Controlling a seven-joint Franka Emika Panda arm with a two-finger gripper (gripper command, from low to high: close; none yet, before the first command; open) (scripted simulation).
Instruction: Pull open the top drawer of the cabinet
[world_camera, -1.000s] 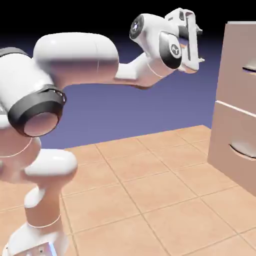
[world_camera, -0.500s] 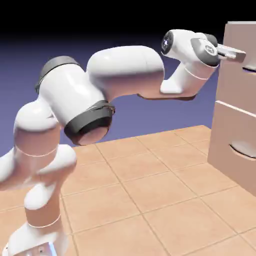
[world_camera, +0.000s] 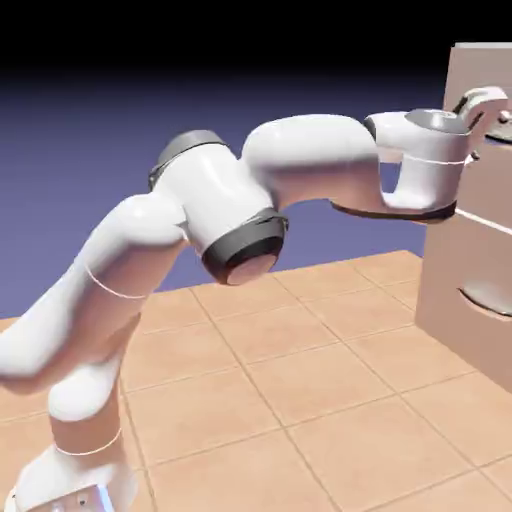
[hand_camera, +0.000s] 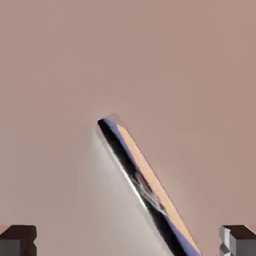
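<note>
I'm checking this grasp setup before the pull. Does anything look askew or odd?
Yes. In the hand view the top drawer's handle runs diagonally and sits right of centre between the tool's fingertips. The cabinet looks undamaged.

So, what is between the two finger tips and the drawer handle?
Nothing: in the hand view only the bare front of the top drawer lies between the fingertips and the handle.

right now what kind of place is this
Likely a simulated test setup, not a real room: a white robot arm, a plain pink cabinet, a tiled floor and an empty blue-violet backdrop.
</note>
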